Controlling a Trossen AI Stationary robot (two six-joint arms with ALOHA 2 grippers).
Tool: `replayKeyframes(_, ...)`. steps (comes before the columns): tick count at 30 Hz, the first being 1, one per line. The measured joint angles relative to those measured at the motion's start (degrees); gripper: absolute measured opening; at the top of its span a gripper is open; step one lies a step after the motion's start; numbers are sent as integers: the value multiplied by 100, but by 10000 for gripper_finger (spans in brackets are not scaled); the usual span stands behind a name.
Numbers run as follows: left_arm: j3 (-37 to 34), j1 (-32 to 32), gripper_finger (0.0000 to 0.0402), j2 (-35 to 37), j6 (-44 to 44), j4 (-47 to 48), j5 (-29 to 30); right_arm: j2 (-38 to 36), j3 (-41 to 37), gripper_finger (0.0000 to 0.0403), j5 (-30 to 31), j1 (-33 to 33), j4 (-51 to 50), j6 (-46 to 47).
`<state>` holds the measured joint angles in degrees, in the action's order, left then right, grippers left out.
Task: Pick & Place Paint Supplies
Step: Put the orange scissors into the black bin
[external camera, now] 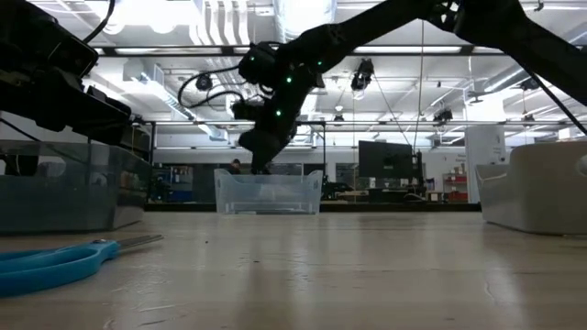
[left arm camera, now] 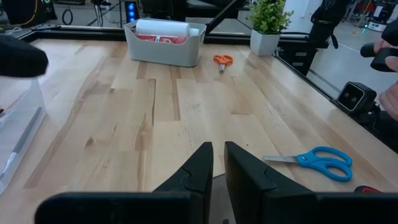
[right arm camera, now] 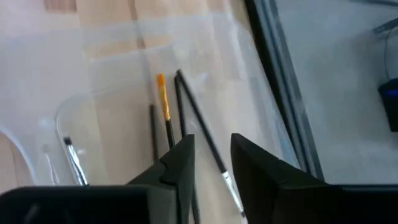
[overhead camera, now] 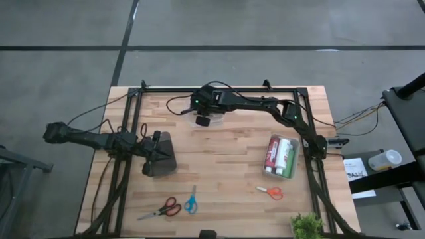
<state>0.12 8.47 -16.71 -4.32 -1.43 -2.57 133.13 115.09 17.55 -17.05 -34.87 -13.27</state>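
Note:
Several thin brushes (right arm camera: 166, 118) lie flat on the bottom of a clear bin (overhead camera: 202, 121) near the table's far edge; one has an orange tip. My right gripper (right arm camera: 211, 163) hangs over them, pointing down into the bin (external camera: 266, 192), open. A black brush handle (right arm camera: 200, 132) runs under the gap between its fingers; I cannot tell whether they touch. Red, white and green paint bottles (overhead camera: 281, 156) lie in a light grey bin (left arm camera: 163, 42) on the table's right. My left gripper (left arm camera: 218, 168) waits at the left over a dark bin (overhead camera: 159, 158), shut to a narrow slit.
Blue scissors (overhead camera: 191, 199) and red-handled scissors (overhead camera: 166, 208) lie near the near edge, and orange scissors (overhead camera: 271, 192) lie near the paint bin. A small potted plant (overhead camera: 306, 226) stands at the near right corner. Bare wood (overhead camera: 219, 159) lies between the bins.

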Motion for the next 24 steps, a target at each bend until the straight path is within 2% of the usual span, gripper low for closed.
replayKeyframes(3,-1,0,51,-2,0,-1,0,8,-18,111,-8,1,-59,-18)
replayKeyframes(12,-2,0,51,-4,0,0,0,-95,-2,113,24,45,-272,-16)
replayKeyframes(17,-2,0,51,-4,0,0,2,-385,-2,113,29,181,-406,40)
replayKeyframes(24,-1,0,51,0,-2,0,1,-1021,-13,113,45,581,-1193,664)
